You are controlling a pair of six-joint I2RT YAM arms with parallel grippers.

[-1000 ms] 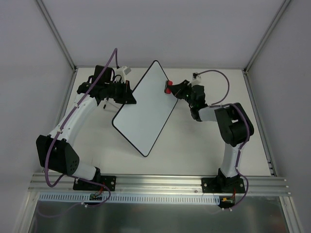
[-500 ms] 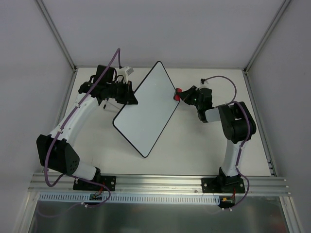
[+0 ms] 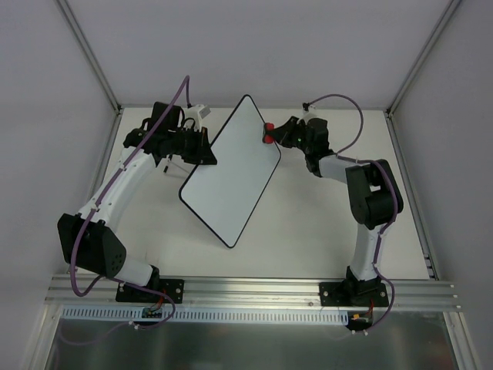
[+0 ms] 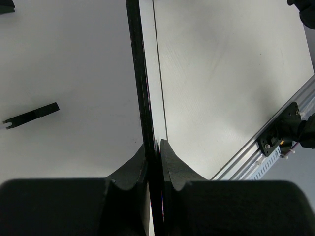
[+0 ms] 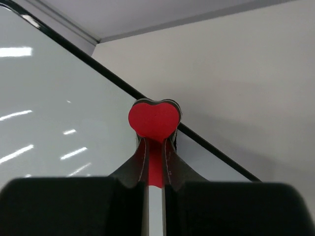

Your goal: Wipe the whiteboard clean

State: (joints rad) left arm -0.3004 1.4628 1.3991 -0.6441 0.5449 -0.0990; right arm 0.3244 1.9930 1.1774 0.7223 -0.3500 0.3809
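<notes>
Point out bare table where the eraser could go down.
Widest bare table: between the near corner of the whiteboard, the right arm and the front rail. A narrower strip lies right of the right arm. Crowded: far middle, where the left gripper clamps the board and the right gripper holds the eraser.

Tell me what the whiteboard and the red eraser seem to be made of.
The whiteboard: smooth glossy white sheet, likely coated metal or melamine; it reflects bright streaks. The eraser: matte red face, likely foam or felt; no shine.

White-black arms (image 3: 127,177), purple cables (image 3: 182,89), black pincers (image 4: 156,147)
</notes>
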